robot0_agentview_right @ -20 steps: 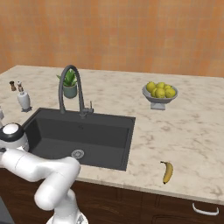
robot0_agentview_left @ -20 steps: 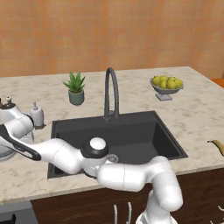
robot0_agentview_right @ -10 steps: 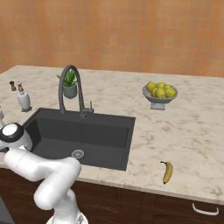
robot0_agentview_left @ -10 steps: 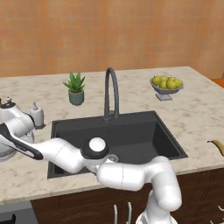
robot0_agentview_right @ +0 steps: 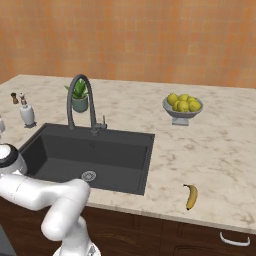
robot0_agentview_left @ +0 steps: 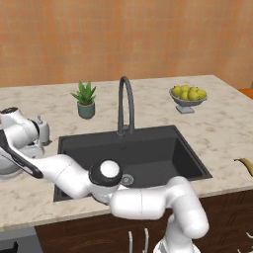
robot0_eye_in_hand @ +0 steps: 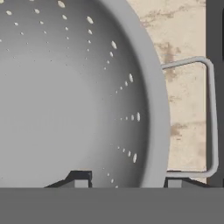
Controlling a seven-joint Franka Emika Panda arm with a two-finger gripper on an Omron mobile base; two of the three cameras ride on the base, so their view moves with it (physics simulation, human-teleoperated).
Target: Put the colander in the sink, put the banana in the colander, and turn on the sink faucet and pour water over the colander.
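Hand view puts the pincer [robot0_eye_in_hand: 124,180] astride the colander [robot0_eye_in_hand: 78,96] rim, one tip inside the bowl and one outside by the wire handle [robot0_eye_in_hand: 205,118], seemingly clamped on the rim. The colander rests on the counter [robot0_agentview_left: 29,197] left of the sink [robot0_agentview_left: 148,153]. Lift straight up until the bowl clears the sink's edge, then carry it level over the basin. Farther off, the faucet [robot0_agentview_left: 126,104] arches behind the sink, and the banana [robot0_agentview_right: 191,196] lies on the counter's right.
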